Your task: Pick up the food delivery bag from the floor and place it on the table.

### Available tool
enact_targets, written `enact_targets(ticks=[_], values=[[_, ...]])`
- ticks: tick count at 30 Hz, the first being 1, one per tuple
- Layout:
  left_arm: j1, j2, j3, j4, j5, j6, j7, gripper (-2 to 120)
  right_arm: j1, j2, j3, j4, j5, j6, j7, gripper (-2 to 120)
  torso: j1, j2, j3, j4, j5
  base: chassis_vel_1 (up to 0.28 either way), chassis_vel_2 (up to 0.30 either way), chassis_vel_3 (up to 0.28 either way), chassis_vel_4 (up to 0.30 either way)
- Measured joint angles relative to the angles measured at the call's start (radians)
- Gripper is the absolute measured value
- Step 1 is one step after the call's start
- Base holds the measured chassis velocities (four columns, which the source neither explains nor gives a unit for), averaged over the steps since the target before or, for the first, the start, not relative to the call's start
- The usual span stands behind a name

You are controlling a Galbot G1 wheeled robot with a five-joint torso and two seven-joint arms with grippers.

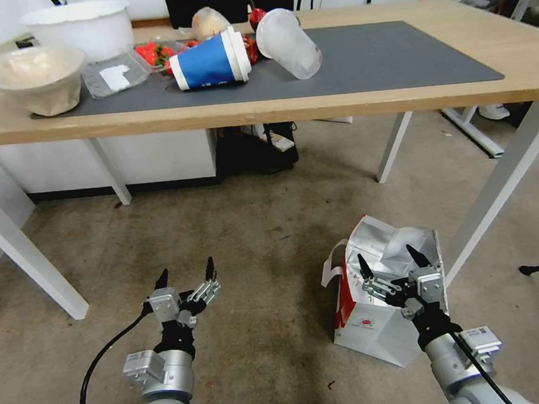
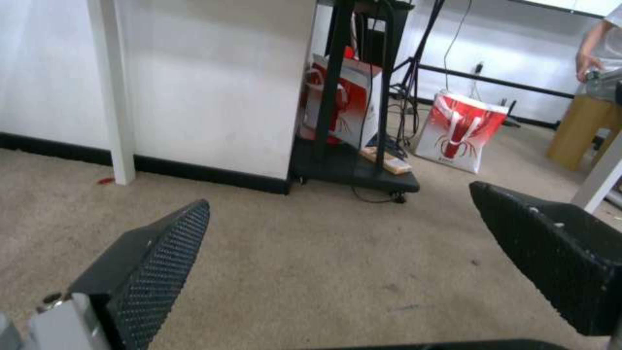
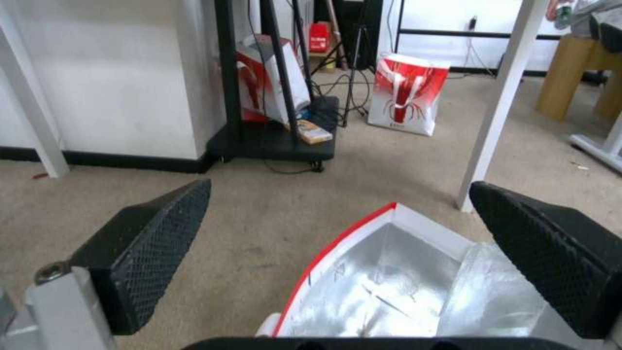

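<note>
The right gripper (image 1: 387, 256) hangs with its two black fingers spread wide over the open mouth of the food delivery bag (image 1: 378, 324), holding nothing, at the lower right of the head view. In the right wrist view the fingers (image 3: 155, 243) frame the bag's silver lining (image 3: 388, 287) and red edge below them; whether either finger touches the bag cannot be told. The bag stands on the floor (image 1: 266, 239), leaning slightly, a white loop handle (image 1: 332, 265) drooping off its left side, just beside a white table leg (image 1: 499, 190). At the lower left of the head view, the left gripper (image 1: 186, 272) is also wide open and empty above bare floor, well apart from the bag. Across the top of the frame runs the table (image 1: 398, 98) with its dark grey mat (image 1: 382, 56). On the mat's left half lie a tipped blue paper cup (image 1: 208, 60) and a tipped clear plastic cup (image 1: 288, 42), with a clear tray (image 1: 113, 74) and a beige bowl (image 1: 32, 77) at the far left and a white tub (image 1: 78, 27) behind them. Another red-and-white bag (image 3: 407, 92) stands on the floor far behind.
</note>
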Motion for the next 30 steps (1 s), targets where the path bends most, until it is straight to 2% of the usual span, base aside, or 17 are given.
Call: enact_targets(ticks=[5, 14, 19, 30], values=[[0.0, 0.001, -0.001, 0.0, -0.003, 0.0, 0.001, 100, -0.002, 0.001, 0.0, -0.004, -0.001, 0.002, 0.0, 100, -0.003, -0.018, -0.005, 0.0, 0.0, 0.0, 0.0, 0.0, 0.0], [0.003, 0.004, -0.002, -0.003, -0.004, -0.002, 0.001, 100, -0.002, 0.001, 0.0, -0.005, -0.003, 0.002, -0.001, 100, -0.004, -0.018, -0.005, 0.0, 0.0, 0.0, 0.0, 0.0, 0.0], [0.001, 0.007, -0.006, 0.001, -0.004, -0.026, 0.012, 100, -0.004, -0.003, 0.0, -0.011, -0.004, 0.003, -0.001, 100, -0.004, -0.016, -0.005, 0.0, 0.0, 0.0, 0.0, 0.0, 0.0], [0.007, 0.009, -0.004, 0.001, 0.032, -0.042, 0.01, 100, 0.021, -0.057, 0.047, 0.005, 0.043, -0.022, 0.016, 100, -0.003, -0.012, -0.005, -0.0001, 0.0001, 0.0, 0.0, 0.0, 0.0]])
